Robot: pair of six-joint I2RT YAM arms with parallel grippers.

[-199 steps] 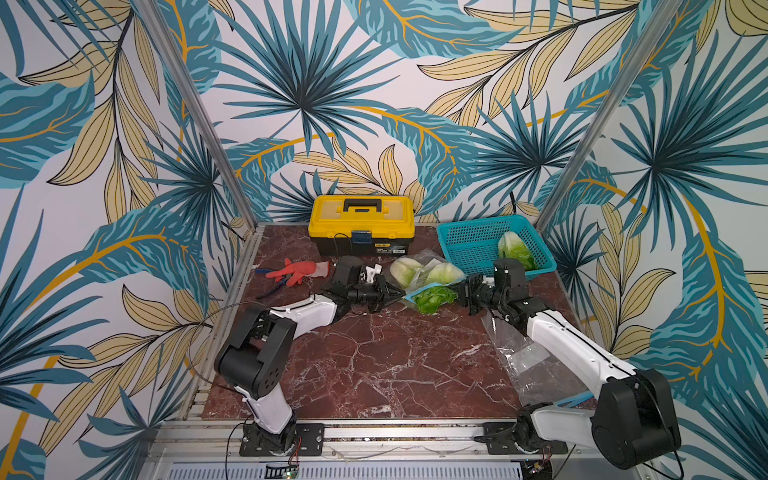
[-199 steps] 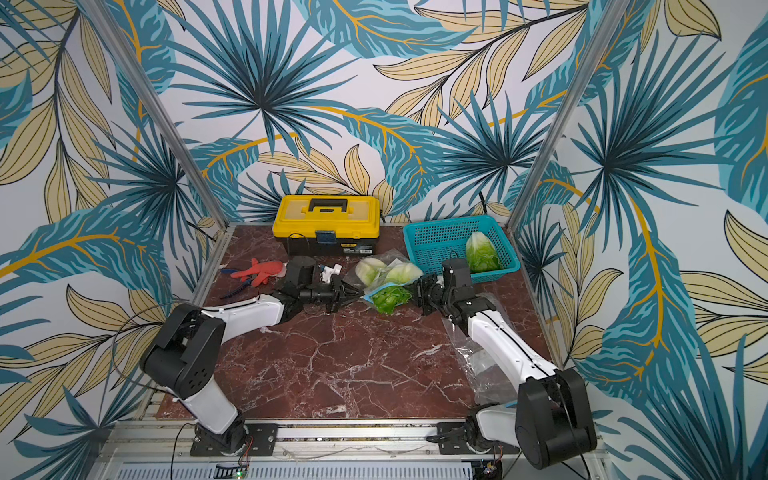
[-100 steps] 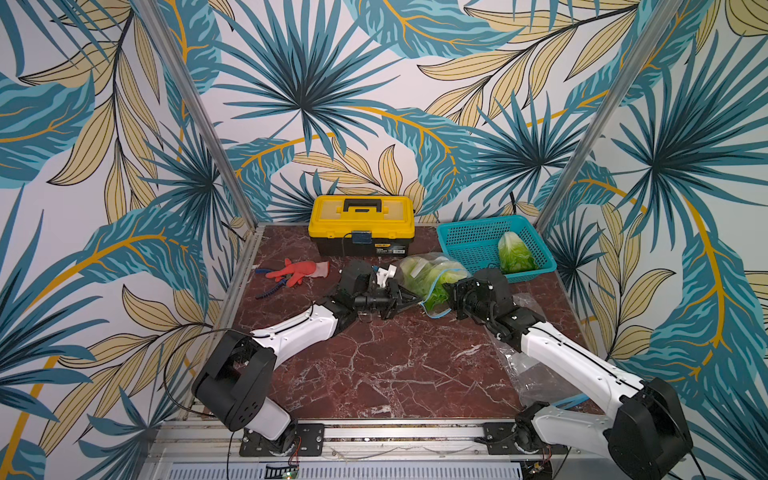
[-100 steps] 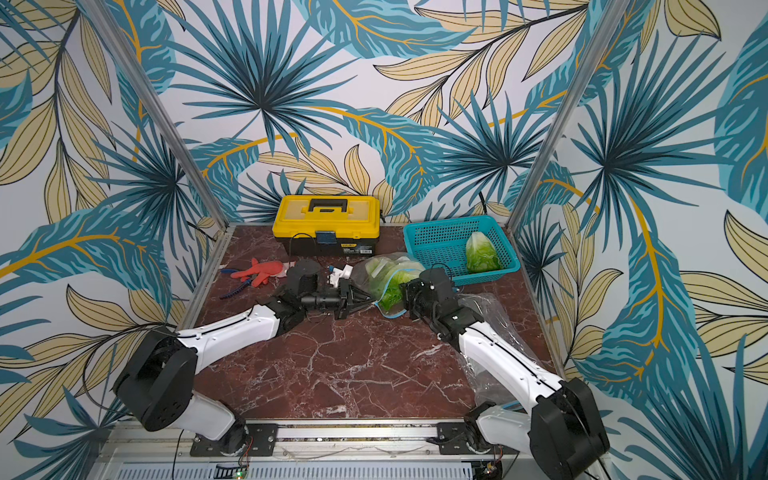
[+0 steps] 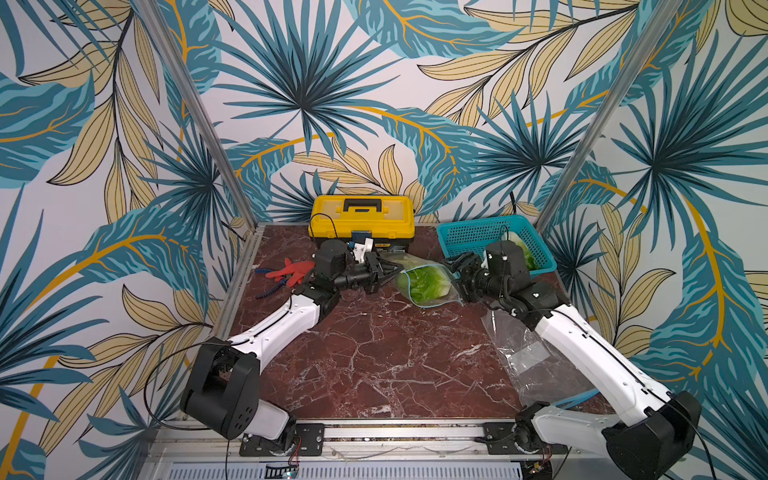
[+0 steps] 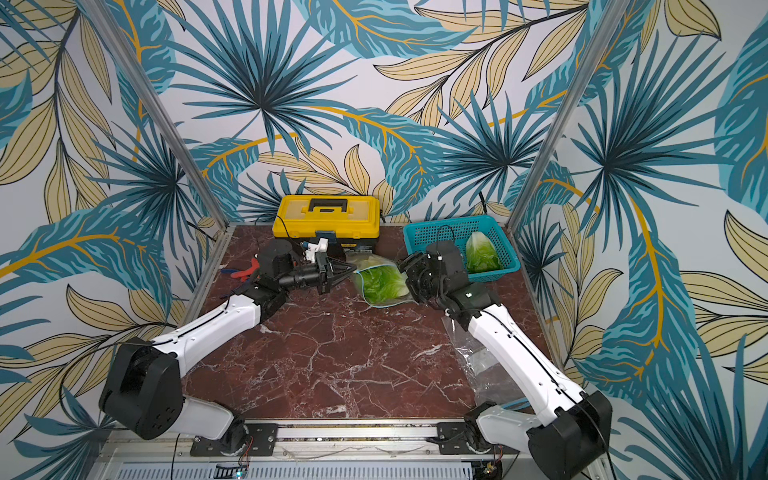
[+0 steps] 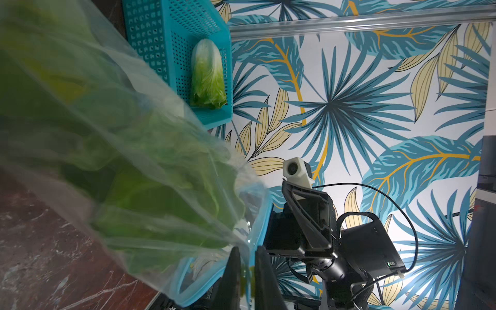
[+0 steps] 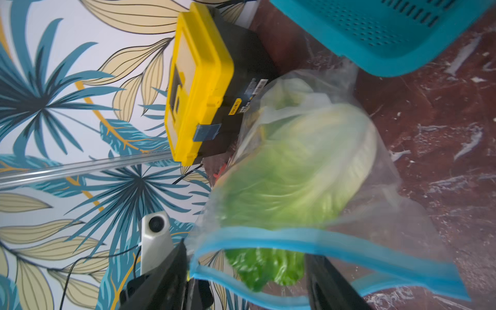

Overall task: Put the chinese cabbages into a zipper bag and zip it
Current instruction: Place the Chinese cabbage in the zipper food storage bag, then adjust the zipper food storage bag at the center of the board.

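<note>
Clear plastic with a blue zip strip is pinched in my left gripper (image 7: 247,249): the 2 fingers (image 7: 232,276) are clamped together on the rim of the zipper bag (image 7: 134,161), at 1 end of its mouth.

My right gripper (image 8: 246,252) stands spread, its 2 black fingers (image 8: 324,281) well apart and holding nothing. The blue rim of the bag's mouth runs across the gap between them; whether either finger touches the plastic I cannot tell. In both top views the 2 grippers face each other with the bag between them, toward the back of the table (image 6: 332,353), about midway between its side edges. Whether the bag rests on the marble or hangs clear I cannot tell.

Inside the bag are chinese cabbages (image 8: 295,171), crinkled green leaves toward the mouth. I make out 1 large head and a paler shape behind it, but cannot count them surely. Another chinese cabbage (image 6: 482,253) lies in the teal basket (image 6: 432,235) at the back right corner, just behind my right wrist.

A yellow toolbox (image 6: 326,220) stands at the middle of the back edge, its black handle folded down. A red item (image 5: 291,270), which I cannot identify, lies near the left edge, behind my left arm. A second clear bag (image 6: 478,361) lies flat near the right edge, partly under my right arm.
</note>
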